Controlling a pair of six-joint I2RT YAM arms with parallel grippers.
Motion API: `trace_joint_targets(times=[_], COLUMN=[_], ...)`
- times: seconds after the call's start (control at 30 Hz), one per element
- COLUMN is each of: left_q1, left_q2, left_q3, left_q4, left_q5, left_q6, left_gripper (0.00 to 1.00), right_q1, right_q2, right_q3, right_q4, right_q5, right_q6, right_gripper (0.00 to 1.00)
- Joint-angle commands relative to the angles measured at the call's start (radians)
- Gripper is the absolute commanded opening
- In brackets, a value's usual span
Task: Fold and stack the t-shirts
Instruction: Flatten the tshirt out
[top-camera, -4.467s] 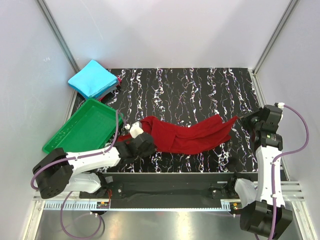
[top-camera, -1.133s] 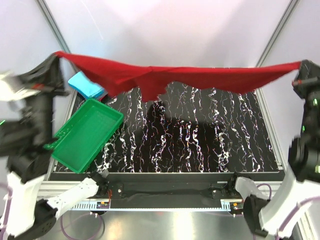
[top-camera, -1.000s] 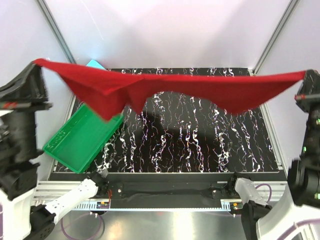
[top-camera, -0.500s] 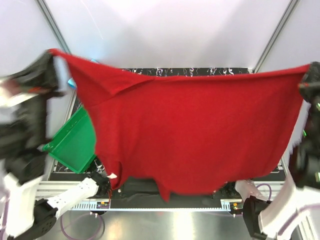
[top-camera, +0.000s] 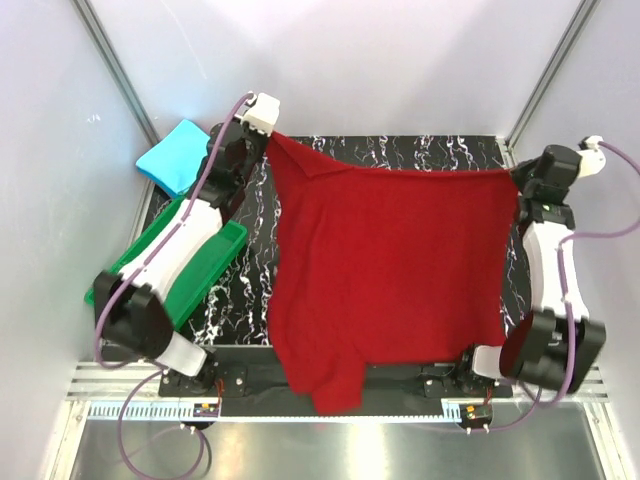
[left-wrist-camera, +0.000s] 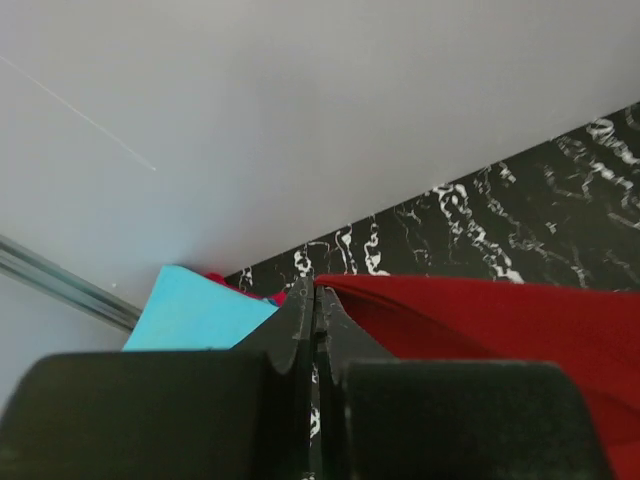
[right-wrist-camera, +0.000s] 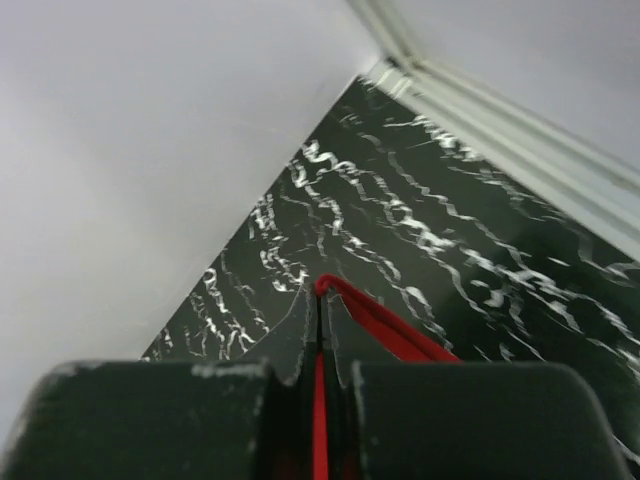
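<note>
The dark red t-shirt (top-camera: 385, 265) hangs spread between both arms over the black marbled table (top-camera: 400, 150), its lower end draped past the near edge. My left gripper (top-camera: 266, 135) is shut on the shirt's top left corner at the back left; in the left wrist view the red cloth (left-wrist-camera: 480, 310) runs off to the right of the shut left gripper (left-wrist-camera: 316, 300). At the back right, my right gripper (top-camera: 520, 180) is shut on the top right corner, and red cloth (right-wrist-camera: 385, 325) shows pinched in the right gripper (right-wrist-camera: 318, 295). A folded cyan-blue t-shirt (top-camera: 178, 155) lies at the back left corner.
A green plastic tray (top-camera: 205, 265) sits on the left side of the table, partly under my left arm. Grey walls and metal frame posts close in the table on three sides. A black rail (top-camera: 420, 380) runs along the near edge.
Both arms have swung the red t-shirt from high overhead down and towards the back of the table, so it now hangs lower and spread out. The grips have held.
</note>
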Motion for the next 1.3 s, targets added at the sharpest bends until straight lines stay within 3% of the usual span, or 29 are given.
trace_joint_targets(times=[0.0, 0.13, 0.23, 0.5, 0.6, 0.9, 1.1, 1.27], left_q1=[0.077, 0.102, 0.102, 0.107, 0.107, 0.105, 0.105, 0.094], left_q2=[0.102, 0.301, 0.399, 0.529, 0.517, 0.457, 0.432, 0.46], left_q3=[0.102, 0.248, 0.324, 0.392, 0.379, 0.343, 0.213, 0.188], left_q4=[0.201, 0.172, 0.137, 0.059, -0.012, -0.249, -0.271, -0.307], left_q5=[0.081, 0.127, 0.154, 0.173, 0.188, 0.222, 0.256, 0.259], left_q6=[-0.005, 0.002, 0.004, -0.025, -0.039, -0.128, -0.211, -0.209], left_gripper=[0.0, 0.0, 0.0, 0.0, 0.0, 0.0, 0.0, 0.0], right_q1=[-0.004, -0.006, -0.006, -0.006, -0.009, -0.036, -0.047, -0.053], right_q2=[0.133, 0.394, 0.499, 0.741, 0.783, 0.76, 0.769, 0.816], right_q3=[0.049, 0.158, 0.191, 0.358, 0.433, 0.421, 0.341, 0.347], right_q4=[0.326, 0.363, 0.398, 0.382, 0.29, 0.202, 0.194, 0.17], right_q5=[-0.139, -0.237, -0.278, -0.405, -0.378, -0.318, -0.296, -0.341], right_q6=[0.026, 0.044, 0.053, 0.004, -0.023, -0.074, -0.074, -0.054], right_gripper=[0.0, 0.0, 0.0, 0.0, 0.0, 0.0, 0.0, 0.0])
